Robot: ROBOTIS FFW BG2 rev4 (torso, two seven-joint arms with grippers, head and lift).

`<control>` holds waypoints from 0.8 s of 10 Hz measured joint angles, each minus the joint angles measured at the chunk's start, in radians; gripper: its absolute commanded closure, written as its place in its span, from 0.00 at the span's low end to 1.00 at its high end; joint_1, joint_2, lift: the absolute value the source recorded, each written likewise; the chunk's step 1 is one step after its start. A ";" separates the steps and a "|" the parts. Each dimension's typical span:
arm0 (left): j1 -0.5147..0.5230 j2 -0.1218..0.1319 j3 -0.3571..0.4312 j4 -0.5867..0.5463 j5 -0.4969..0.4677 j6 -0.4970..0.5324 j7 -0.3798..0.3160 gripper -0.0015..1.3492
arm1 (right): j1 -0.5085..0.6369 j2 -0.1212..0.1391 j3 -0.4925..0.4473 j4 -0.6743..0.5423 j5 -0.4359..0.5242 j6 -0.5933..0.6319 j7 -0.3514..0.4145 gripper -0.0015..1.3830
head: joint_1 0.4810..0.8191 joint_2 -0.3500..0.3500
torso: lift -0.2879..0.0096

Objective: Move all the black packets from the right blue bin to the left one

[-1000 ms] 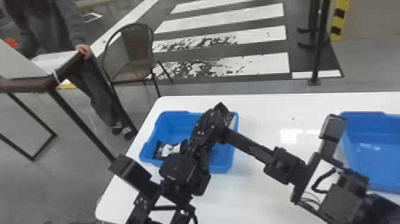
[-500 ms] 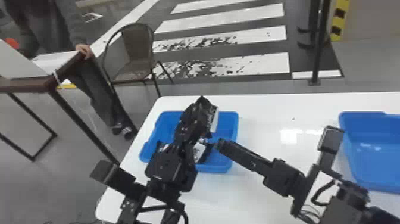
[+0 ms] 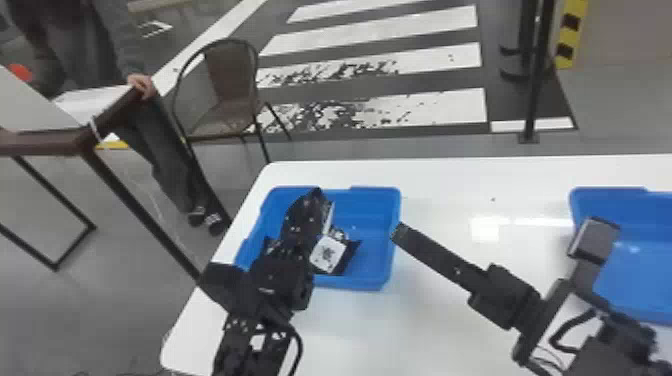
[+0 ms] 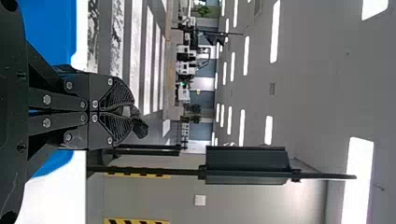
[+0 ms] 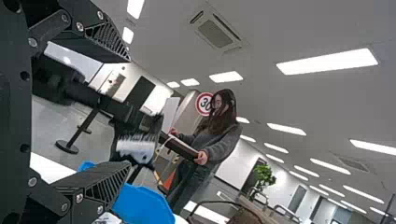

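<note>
Black packet clenched in left pincer, over left bin.
Another packet lies inside that bin. Right pincer released, fingers spread wide, over the tabletop by the left bin's right edge.

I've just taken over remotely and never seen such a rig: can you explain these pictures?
This is a two-armed robot. The head view looks forward and down from its head; each wrist view comes from one arm's wrist, the left one turned on its side. On the white table stand the left bin and the right bin, both blue. The left end effector, over the left bin, is shut on a black packet; a labelled packet seems to lie below. The right end effector is open.
</note>
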 measured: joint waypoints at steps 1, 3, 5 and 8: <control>-0.067 0.006 -0.001 0.106 -0.041 -0.011 0.001 0.87 | 0.005 0.001 -0.019 -0.009 0.010 0.000 0.000 0.20 | 0.63 1.00 | 0.50; -0.151 0.024 -0.022 0.239 -0.053 -0.019 0.007 0.11 | 0.011 0.002 -0.059 -0.019 0.048 0.000 0.000 0.20 | 0.63 1.00 | 0.50; -0.145 0.032 -0.052 0.253 0.053 -0.101 -0.001 0.11 | 0.044 0.014 -0.223 -0.069 0.266 0.005 -0.005 0.20 | 0.63 0.96 | 0.50; -0.052 0.022 -0.073 0.121 0.192 -0.225 -0.043 0.32 | 0.138 0.053 -0.604 -0.316 0.753 0.226 -0.127 0.20 | 0.63 0.69 | 0.50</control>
